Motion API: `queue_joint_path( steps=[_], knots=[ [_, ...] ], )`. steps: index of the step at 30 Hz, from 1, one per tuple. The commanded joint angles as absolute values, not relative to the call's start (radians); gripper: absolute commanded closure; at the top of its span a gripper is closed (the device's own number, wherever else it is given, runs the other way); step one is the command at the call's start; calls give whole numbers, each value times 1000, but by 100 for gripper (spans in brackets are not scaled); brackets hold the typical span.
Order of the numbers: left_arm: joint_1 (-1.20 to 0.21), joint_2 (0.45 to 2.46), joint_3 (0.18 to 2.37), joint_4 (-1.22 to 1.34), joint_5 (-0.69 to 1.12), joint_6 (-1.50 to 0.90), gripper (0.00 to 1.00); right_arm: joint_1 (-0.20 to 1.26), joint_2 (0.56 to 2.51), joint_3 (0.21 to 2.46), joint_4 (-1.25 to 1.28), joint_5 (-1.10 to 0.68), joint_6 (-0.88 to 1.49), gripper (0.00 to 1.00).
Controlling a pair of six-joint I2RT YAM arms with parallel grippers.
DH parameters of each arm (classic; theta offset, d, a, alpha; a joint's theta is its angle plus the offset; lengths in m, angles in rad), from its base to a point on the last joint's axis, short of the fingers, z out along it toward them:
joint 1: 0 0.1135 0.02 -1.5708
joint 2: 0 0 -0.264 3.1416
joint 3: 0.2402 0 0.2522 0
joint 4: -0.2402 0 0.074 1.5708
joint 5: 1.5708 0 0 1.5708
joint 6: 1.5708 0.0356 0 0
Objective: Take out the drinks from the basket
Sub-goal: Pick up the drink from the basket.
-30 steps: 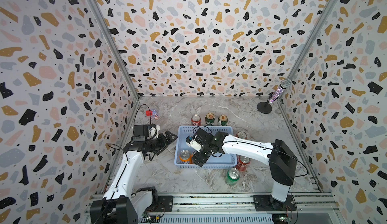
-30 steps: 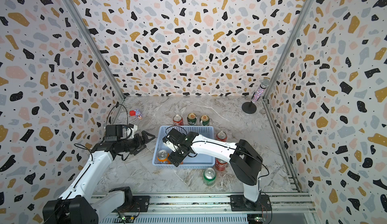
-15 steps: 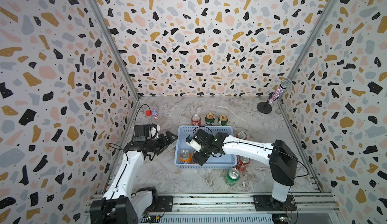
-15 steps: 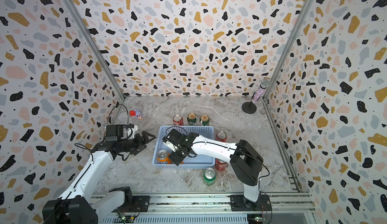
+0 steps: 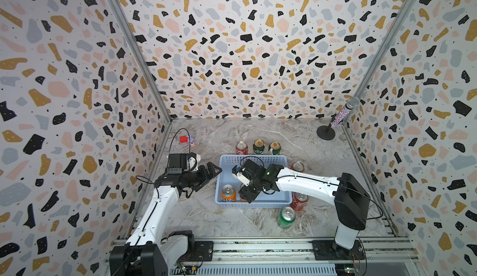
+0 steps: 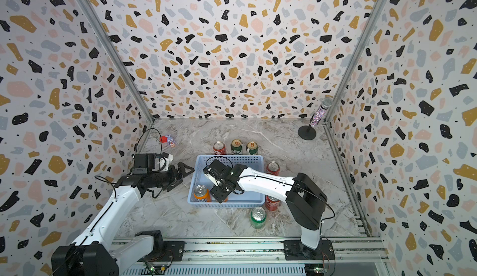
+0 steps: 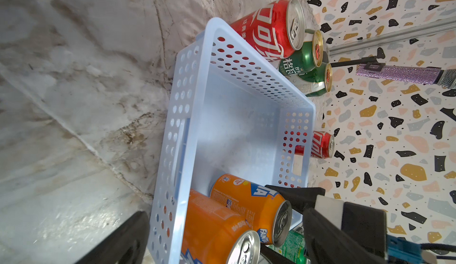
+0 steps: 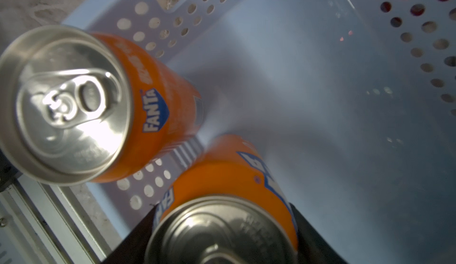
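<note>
The pale blue basket (image 5: 253,156) (image 6: 229,156) stands mid-table and holds two orange drinks at its front-left corner. One orange can (image 5: 228,192) (image 8: 66,102) stands free against the left wall. My right gripper (image 5: 245,194) (image 8: 224,228) reaches down into the basket and is shut on the other orange can (image 8: 229,176) (image 7: 246,201), one dark finger on each side. My left gripper (image 5: 215,169) (image 6: 187,169) hovers open and holding nothing just outside the basket's left wall. Several more drinks stand on the table outside the basket.
A red can (image 5: 241,147) and two dark green cans (image 5: 258,146) line the basket's far side. Two red cans (image 5: 297,167) (image 5: 299,200) stand to its right and a bright green can (image 5: 286,218) in front. A microphone stand (image 5: 325,133) is back right, a small red toy (image 5: 183,139) back left.
My right gripper's jaws have closed onto the orange can in the basket. The left arm has barely moved.
</note>
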State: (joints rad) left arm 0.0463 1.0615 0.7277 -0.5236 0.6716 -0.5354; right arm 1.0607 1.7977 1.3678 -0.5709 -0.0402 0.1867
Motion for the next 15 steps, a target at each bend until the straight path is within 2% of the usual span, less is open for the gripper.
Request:
queue_joint_path(
  steps=[1,15],
  knots=[
    [38,1048,723,-522,674,-521,0,1061,1710,1376,-572,-19,203,70],
    [26,1035,723,-522,674,-521,0,1061,1577,1391,-635,35,212,73]
  ],
)
